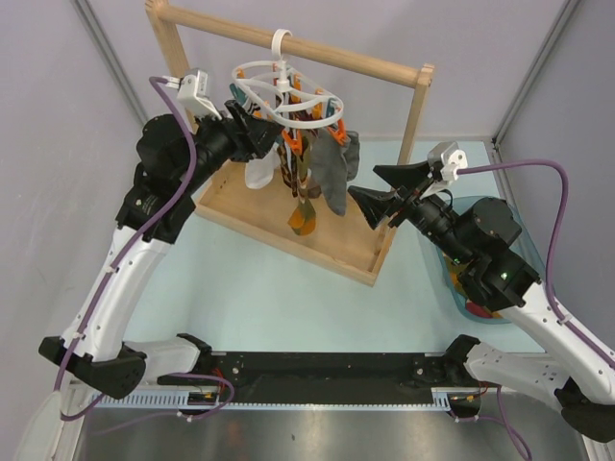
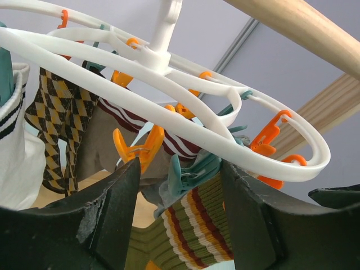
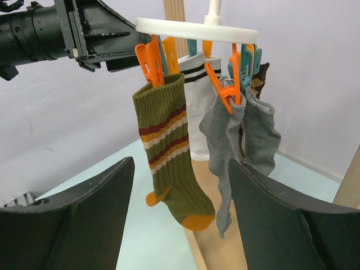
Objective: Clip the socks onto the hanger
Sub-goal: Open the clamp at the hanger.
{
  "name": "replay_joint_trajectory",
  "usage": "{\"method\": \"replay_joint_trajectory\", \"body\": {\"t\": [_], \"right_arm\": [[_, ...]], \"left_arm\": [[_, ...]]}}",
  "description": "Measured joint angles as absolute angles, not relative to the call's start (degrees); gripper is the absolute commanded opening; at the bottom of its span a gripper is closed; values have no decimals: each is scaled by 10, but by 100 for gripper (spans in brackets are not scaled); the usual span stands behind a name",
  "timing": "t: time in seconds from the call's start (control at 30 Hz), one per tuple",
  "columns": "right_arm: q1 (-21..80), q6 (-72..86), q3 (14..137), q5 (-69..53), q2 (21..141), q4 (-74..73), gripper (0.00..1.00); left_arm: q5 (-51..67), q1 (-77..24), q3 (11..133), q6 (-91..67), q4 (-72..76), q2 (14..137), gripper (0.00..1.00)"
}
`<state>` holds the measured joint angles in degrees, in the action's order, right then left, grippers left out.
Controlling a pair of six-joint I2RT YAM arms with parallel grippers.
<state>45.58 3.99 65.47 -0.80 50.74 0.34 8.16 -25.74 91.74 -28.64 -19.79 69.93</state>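
Teal plastic shows under your right forearm at the right edge of the table [image 1: 269, 298]: a tray [image 1: 442, 271] holding a red and orange bundle [image 1: 476, 309], too hidden to name, though I judge it a sock yet to be hung. Just past it your right gripper [image 1: 363, 182] hangs with its jaws wide apart and nothing between them, pointing at the rack.

Farther back, toward the far edge, the wooden rack [image 1: 288, 48] stands with the hanger [image 3: 191, 25] hooked on its top rod. Clipped there already are an olive striped sock [image 3: 169, 146], a grey sock [image 3: 225, 135], a white sock [image 3: 197, 95] with dark bands, a brown argyle sock [image 2: 56, 124] and a maroon-and-white striped sock [image 2: 179, 143]. Most of the job looks done.

Your left gripper [image 1: 272, 133] sits under the hanger's left side, jaws partly apart, with a teal clip [image 2: 191, 169] between them. Whether they press it you cannot tell, and no loose sock is in them. Orange clips [image 2: 269, 135] on the ring hang free for whatever is left.
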Motion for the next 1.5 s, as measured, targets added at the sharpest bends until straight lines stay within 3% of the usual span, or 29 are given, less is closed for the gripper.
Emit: {"method": "replay_joint_trajectory", "body": {"t": [0.63, 1.13, 1.5], "right_arm": [[455, 41, 636, -8, 512, 7, 73], [455, 43, 630, -8, 512, 11, 73], [454, 43, 629, -8, 512, 11, 73]], "left_arm": [[-1, -333, 919, -213, -185, 705, 60], [-62, -356, 920, -189, -182, 705, 49], [-73, -359, 923, -189, -183, 708, 34]]}}
